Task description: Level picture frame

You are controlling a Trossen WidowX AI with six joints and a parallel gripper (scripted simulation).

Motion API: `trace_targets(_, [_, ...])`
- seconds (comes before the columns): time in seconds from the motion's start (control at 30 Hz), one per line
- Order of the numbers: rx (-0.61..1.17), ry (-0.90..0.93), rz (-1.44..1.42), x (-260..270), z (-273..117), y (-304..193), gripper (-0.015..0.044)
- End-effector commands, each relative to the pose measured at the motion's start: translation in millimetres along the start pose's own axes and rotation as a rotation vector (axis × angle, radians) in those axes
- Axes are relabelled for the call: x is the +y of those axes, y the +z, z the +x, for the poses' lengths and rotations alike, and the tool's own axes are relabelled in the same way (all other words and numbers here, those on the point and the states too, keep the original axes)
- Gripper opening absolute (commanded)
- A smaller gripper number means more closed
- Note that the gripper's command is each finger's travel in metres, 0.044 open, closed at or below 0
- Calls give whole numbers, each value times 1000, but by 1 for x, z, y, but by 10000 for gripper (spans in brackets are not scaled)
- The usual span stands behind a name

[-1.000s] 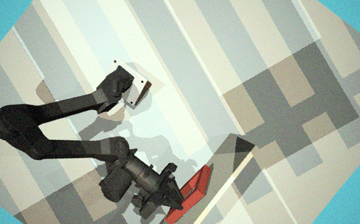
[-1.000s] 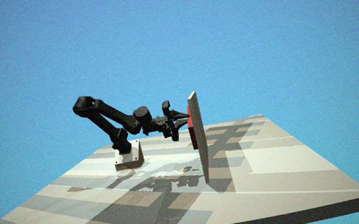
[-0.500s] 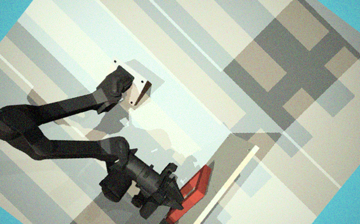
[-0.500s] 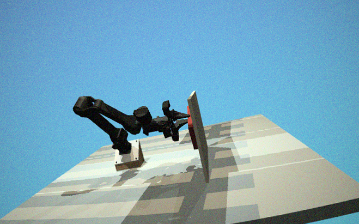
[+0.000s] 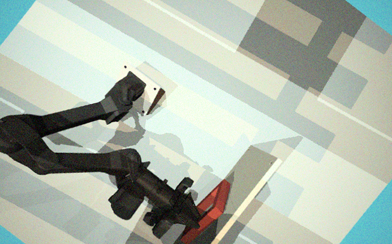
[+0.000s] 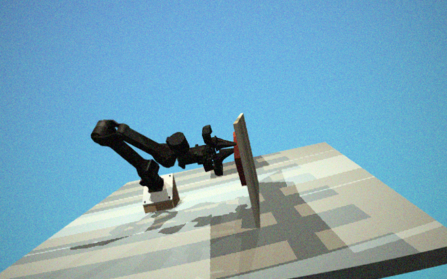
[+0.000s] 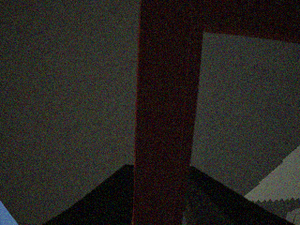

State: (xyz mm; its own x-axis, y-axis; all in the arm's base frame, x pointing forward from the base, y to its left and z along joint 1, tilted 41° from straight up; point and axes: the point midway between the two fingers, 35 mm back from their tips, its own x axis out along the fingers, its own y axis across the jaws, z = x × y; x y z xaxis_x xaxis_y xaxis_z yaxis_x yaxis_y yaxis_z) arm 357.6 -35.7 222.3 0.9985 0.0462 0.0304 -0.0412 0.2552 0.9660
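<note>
The red picture frame (image 5: 223,195) (image 6: 239,163) (image 7: 165,94) is at the front face of the upright wall panel (image 5: 256,166) (image 6: 249,166) (image 7: 70,70). My gripper (image 5: 197,221) (image 6: 234,147) (image 7: 161,168) is shut on one side bar of the frame, with a finger on each side of that bar. In the wrist view the gripped bar runs nearly upright, leaning slightly, and the bar at the top slopes slightly down to the right. The screw and the notched strip are hidden, so I cannot tell whether they touch. The frame is dark in the wrist view.
The arm's white base plate (image 5: 149,89) (image 6: 154,196) stands on the patterned table (image 5: 372,159) (image 6: 392,189), to the left of the panel. The panel's pale edge (image 5: 244,208) is behind the frame. Shadows of the arm and panel cross the table.
</note>
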Motion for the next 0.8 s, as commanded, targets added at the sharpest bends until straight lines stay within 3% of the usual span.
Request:
trace_targets(0.0, [3,7,-6,2,0,-1,0])
trace_targets(0.77, [3,7,-5,1,0,-6,0])
